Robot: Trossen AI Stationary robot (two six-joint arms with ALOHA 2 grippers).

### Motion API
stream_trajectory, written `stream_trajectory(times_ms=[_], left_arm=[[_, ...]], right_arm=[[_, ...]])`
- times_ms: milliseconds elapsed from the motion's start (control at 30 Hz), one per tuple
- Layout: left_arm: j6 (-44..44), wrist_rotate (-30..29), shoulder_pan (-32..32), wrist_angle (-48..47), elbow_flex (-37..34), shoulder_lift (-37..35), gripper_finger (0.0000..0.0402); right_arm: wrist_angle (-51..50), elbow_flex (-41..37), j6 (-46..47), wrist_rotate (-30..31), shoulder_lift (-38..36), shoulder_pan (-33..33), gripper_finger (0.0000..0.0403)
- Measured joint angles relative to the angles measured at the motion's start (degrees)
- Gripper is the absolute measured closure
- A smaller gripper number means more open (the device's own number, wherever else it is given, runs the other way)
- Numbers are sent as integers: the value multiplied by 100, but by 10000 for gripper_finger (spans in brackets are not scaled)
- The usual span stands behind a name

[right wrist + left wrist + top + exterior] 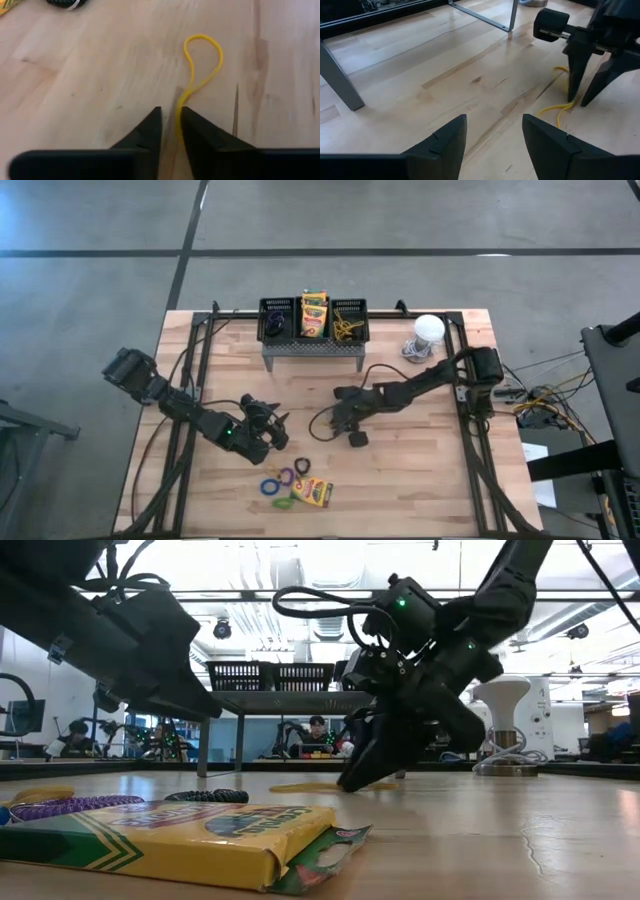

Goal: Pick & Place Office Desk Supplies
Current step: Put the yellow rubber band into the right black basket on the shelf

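Observation:
A yellow elastic loop lies flat on the wooden table near its middle. My right gripper slants down over the loop's near end, tips low at the table, with only a narrow gap between them. The loop's drawn-together strands run into that gap. My left gripper hovers open and empty at the table's left, facing the right one. A crayon box and several coloured loops lie near the front edge. My right gripper comes at the loop's near end slanting down, its fingers lying along the strands. The strands run close by one finger's inner face, and bare wood shows beside them in the gap. Whether the fingers touch or pinch them I cannot tell.
A grey perforated stand at the far edge carries three black mesh bins; the middle one holds a crayon box, the right one yellow loops. A white round-topped object stands far right. Bare wood lies right of the gripper.

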Motion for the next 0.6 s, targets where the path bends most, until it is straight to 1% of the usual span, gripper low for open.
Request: stream_trajectory(times_ms=[100, 167, 300, 367, 433, 500, 533, 600], left_arm=[[0, 0, 0, 0, 0, 0, 204], [0, 0, 0, 0, 0, 0, 204], [0, 0, 0, -2, 2, 0, 204], [-1, 1, 0, -20, 2, 0, 204], [0, 2, 0, -20, 2, 0, 204], [-2, 2, 0, -22, 2, 0, 204], [-2, 2, 0, -22, 2, 0, 204], [-11, 2, 0, -22, 2, 0, 204]], right_arm=[[-564, 26, -9, -35, -162, -6, 372], [-798, 13, -38, -192, -302, -10, 388], [-1082, -73, -228, -512, -708, 137, 392], [-1004, -74, -384, -571, -959, 235, 392], [-706, -80, -412, -597, -1256, 286, 392], [-428, -119, -404, -496, -1530, 310, 392], [-328, -138, -403, -344, -1657, 335, 392], [-116, -144, -406, 180, -1982, 403, 392]])
